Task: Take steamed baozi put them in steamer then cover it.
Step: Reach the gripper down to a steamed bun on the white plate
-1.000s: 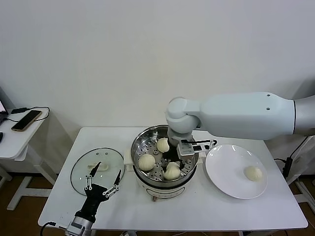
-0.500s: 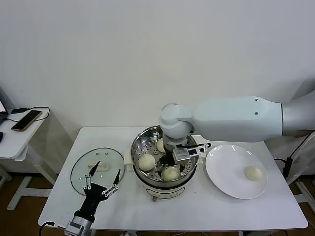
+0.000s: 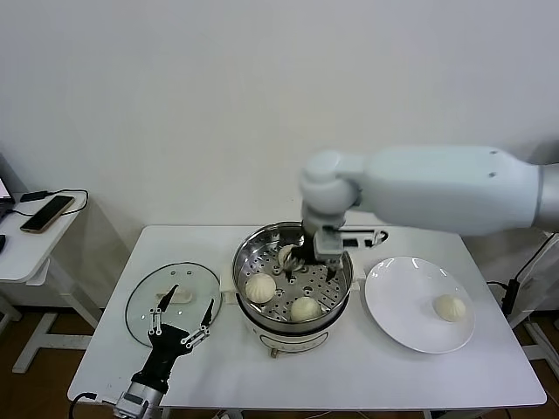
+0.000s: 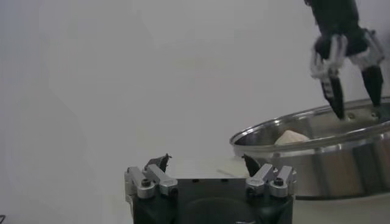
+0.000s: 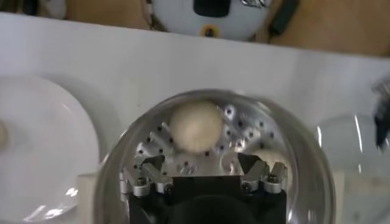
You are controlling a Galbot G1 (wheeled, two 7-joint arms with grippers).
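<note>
The steel steamer (image 3: 247,262) stands mid-table with three baozi on its perforated tray: one at the left (image 3: 260,287), one at the front (image 3: 305,308), and one at the back (image 3: 285,254) partly behind my arm. My right gripper (image 3: 307,262) hangs open and empty just above the tray; its wrist view shows the open gripper (image 5: 201,165) with a baozi (image 5: 195,126) lying free ahead of it. Another baozi (image 3: 450,307) rests on the white plate (image 3: 397,301). The glass cover (image 3: 144,305) lies flat left of the steamer. My left gripper (image 3: 182,330) is parked open at the cover's front edge.
A side table (image 3: 26,249) with a phone (image 3: 47,214) stands at the far left. The wall runs close behind the white table. In the left wrist view the steamer rim (image 4: 304,131) and my right gripper (image 4: 356,91) show beyond the open left gripper (image 4: 205,163).
My right gripper has opened and let go of the baozi at the steamer's front, then risen and moved toward the back of the pot. The left arm has not moved.
</note>
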